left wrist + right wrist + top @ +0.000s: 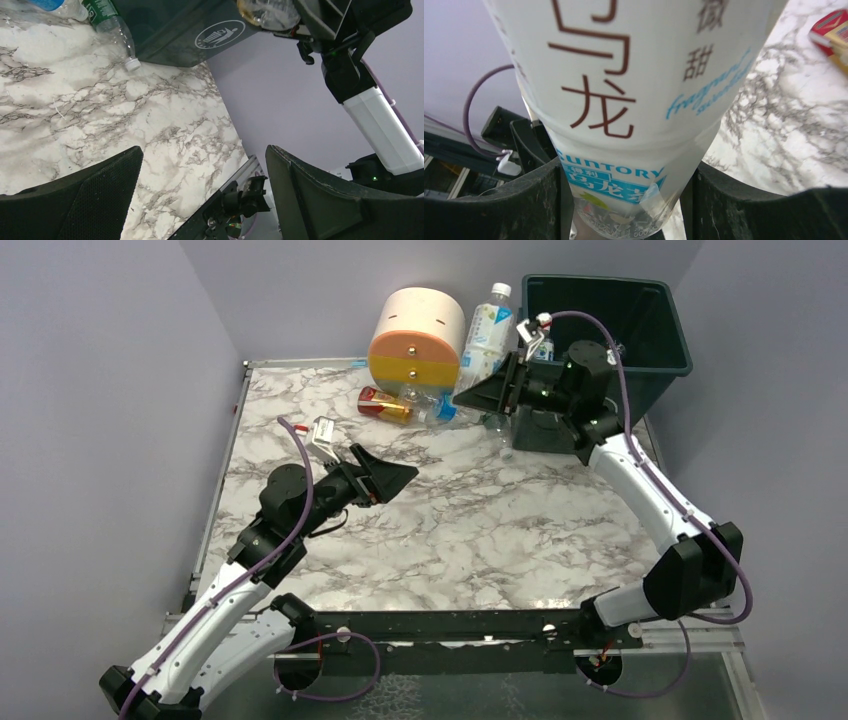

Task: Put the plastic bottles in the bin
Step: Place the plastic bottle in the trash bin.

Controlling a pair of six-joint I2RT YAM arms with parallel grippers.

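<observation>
Glossy marbled tabletop (480, 530); smooth clear plastic bottle (634, 100); dark green plastic bin (655, 325).

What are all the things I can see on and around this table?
held bottle: one, white label with blue band, white cap, raised beside the bin.
loose bottles and can: at least three, with red, blue and green labels, lying at the table's far edge.
bin: one, dark green, far right corner.
drawer unit: one, cream and orange, far edge.
table: one, white-grey marble.
left gripper: black, open, empty, above the table.
right gripper: black, gripping the held bottle.
</observation>
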